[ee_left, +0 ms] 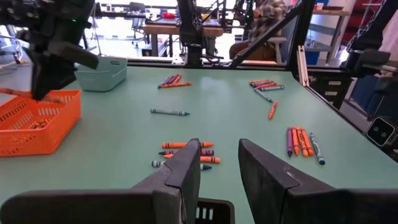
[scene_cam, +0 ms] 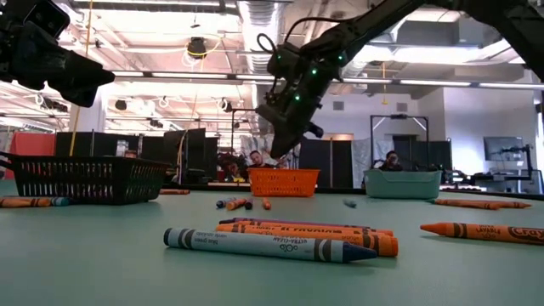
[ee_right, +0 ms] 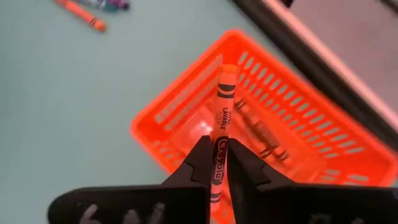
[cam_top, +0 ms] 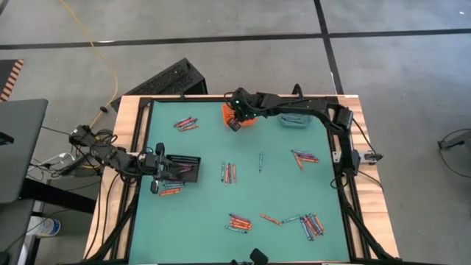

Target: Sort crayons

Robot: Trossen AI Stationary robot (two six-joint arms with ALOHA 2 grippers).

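Pinched between the right gripper (ee_right: 217,163) fingers above the orange bin (ee_right: 186,99) at frame centre, an orange crayon (ee_right: 222,121) could tip past the rim if released crooked; left gripper (ee_left: 219,163) waits open.

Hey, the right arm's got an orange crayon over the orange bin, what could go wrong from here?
1. The right gripper pinches the orange crayon near one end, so it may tip as it drops and bounce off the orange bin rim onto the table.
2. The gripper hangs close above the bin; lowering further might nudge the light bin.
3. The left gripper sits open over the black bin, far off, so collision looks unlikely.
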